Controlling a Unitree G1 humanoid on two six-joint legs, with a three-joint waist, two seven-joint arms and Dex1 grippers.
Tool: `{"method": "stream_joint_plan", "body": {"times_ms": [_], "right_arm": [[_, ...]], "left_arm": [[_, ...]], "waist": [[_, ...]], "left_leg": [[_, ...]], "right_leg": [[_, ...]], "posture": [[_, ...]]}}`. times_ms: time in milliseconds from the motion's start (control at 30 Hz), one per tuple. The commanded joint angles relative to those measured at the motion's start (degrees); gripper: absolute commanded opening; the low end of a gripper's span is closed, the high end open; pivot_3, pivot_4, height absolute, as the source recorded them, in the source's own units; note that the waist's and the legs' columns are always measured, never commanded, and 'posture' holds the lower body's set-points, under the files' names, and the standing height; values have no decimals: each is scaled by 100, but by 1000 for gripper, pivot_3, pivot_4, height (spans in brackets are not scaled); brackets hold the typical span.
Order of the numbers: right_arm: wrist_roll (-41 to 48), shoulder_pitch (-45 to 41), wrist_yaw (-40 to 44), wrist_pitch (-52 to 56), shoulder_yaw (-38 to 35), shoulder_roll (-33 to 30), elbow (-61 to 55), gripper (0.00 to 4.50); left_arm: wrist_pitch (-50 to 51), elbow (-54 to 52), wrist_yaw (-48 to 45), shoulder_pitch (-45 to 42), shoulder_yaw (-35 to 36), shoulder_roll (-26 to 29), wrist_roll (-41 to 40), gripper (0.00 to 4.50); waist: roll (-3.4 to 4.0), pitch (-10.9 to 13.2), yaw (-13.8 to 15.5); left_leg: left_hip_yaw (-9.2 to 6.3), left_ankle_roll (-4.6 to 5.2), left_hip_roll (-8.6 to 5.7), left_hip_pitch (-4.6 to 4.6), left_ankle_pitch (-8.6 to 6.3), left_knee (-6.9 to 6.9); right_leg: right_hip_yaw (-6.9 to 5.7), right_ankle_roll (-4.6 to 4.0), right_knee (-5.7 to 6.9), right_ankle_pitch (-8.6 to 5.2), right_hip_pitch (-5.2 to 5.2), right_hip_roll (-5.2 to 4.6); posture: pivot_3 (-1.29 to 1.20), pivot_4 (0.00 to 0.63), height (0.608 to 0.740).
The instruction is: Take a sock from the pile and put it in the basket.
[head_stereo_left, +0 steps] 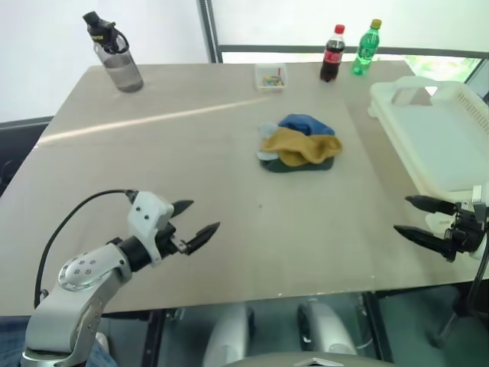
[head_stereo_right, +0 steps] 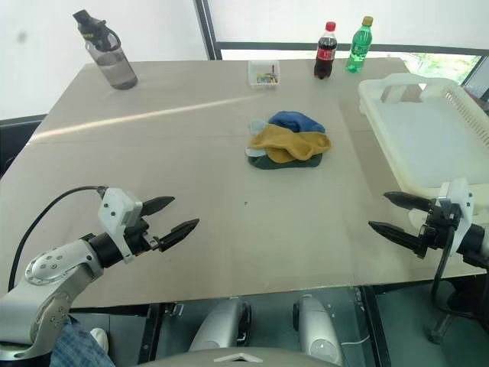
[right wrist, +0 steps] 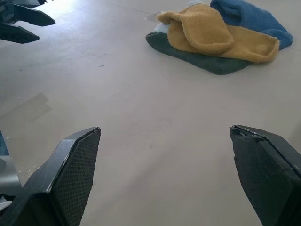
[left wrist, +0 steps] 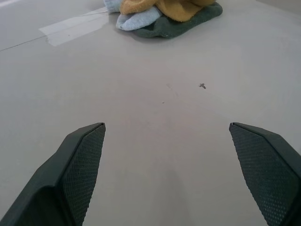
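From the head camera, the pile (head_stereo_left: 299, 144) sat near the middle of the table (head_stereo_left: 191, 168), with the mustard-yellow sock (head_stereo_left: 299, 146) draped across its top, a blue sock (head_stereo_left: 306, 124) behind it, a dark green sock (head_stereo_left: 302, 164) beneath it and a light grey sock (head_stereo_left: 267, 131) at the pile's left edge. The basket (head_stereo_left: 439, 134) stood at the right side of the table, well apart from the pile. The left gripper (head_stereo_left: 197, 222) hovered over the near left part of the table with its jaws apart and nothing between them, and the right gripper (head_stereo_left: 411, 216) hovered at the near right, just in front of the basket, its jaws likewise apart and holding nothing. Along the far edge stood a grey water bottle (head_stereo_left: 116, 55), a small clear box (head_stereo_left: 271, 76), a cola bottle (head_stereo_left: 331, 53) and a green bottle (head_stereo_left: 366, 47). In the left wrist view, the two black fingers (left wrist: 77, 174) stood wide apart over bare table, with the pile ahead of them. In the right wrist view, that gripper's fingers (right wrist: 70, 176) were spread wide over the table, the yellow sock lay folded on the green one ahead, and the left gripper showed at the frame's corner
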Motion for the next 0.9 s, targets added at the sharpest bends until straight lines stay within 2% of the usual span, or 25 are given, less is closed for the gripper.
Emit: {"method": "stream_joint_plan", "body": {"times_ms": [33,900], "right_arm": [[61,-64,-9,-130,-99,-15,-121,4493],[-35,-40,69,-306,-7,-64,37,4493]], "left_arm": [[-215,26,-75,-72,82,36,6,4455],[-427,232,-295,-55,309,100,-111,4455]], "waist": [[0,0,0],[0,0,-1]], "left_leg": [[0,0,0,0,0,0],[0,0,0,0,0,0]], "right_leg": [[0,0,0,0,0,0],[0,1,0,0,0,0]], "posture": [[0,150,740],[0,150,740]]}}
